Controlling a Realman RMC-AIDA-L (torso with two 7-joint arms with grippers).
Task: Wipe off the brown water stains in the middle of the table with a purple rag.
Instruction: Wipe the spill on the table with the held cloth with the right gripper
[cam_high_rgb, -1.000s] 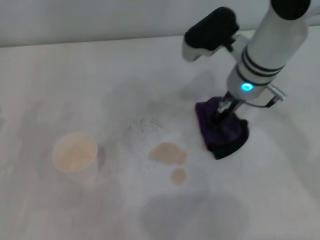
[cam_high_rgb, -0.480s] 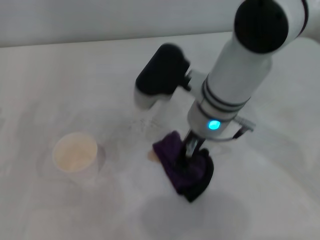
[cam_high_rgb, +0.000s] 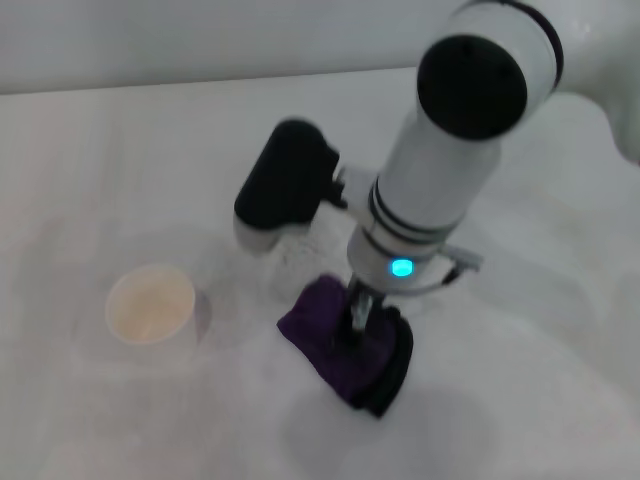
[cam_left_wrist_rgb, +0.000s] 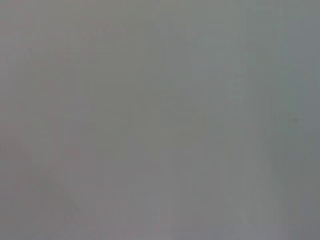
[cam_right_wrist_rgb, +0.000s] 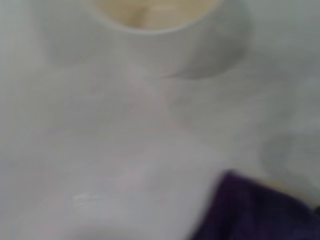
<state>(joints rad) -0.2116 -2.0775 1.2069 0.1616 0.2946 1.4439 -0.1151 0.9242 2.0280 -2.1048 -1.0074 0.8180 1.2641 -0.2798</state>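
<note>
My right gripper (cam_high_rgb: 357, 320) points straight down in the middle of the white table (cam_high_rgb: 120, 150), shut on the purple rag (cam_high_rgb: 335, 345). The rag is bunched, dark purple with a black edge, and is pressed flat against the tabletop under the fingers. In the right wrist view one corner of the purple rag (cam_right_wrist_rgb: 255, 212) shows on the table (cam_right_wrist_rgb: 100, 160). The brown water stains are hidden beneath the rag and the arm. My left gripper is out of sight, and the left wrist view shows only plain grey.
A white paper cup (cam_high_rgb: 150, 306) holding pale tan liquid stands left of the rag, about a hand's width away. The right wrist view has the cup (cam_right_wrist_rgb: 155, 30) close by. The right arm's black wrist housing (cam_high_rgb: 283, 185) hangs above the table behind the rag.
The right gripper has dragged the rag from the right side leftward and toward the near edge, over both brown stains, which no longer show. The cup has not moved.
</note>
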